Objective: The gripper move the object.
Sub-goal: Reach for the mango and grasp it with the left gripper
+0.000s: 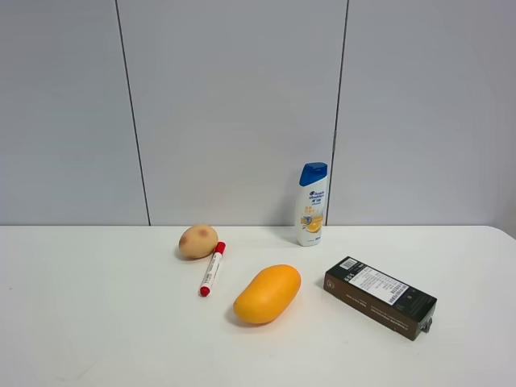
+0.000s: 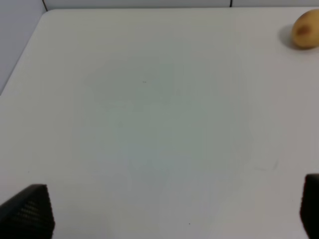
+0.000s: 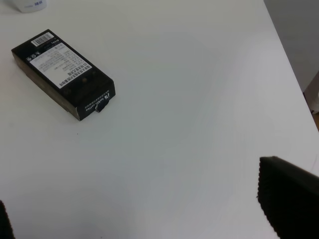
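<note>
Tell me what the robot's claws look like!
The left gripper shows only black fingers with a fine bumpy texture and blocky ends. The right gripper looks the same: black, textured fingers. No arms, cables or markings are in view.

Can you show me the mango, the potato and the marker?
mango point(image 1: 268, 294): high view, middle of its orange skin.
potato point(image 1: 197, 241): high view, middle of its tan side.
marker point(image 1: 213, 268): high view, middle of its white barrel.

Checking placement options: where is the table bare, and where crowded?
Bare: the table left of the potato and marker; also its right front corner beyond the black box. Crowded: the middle, where mango, marker and potato cluster before the shampoo bottle.
</note>
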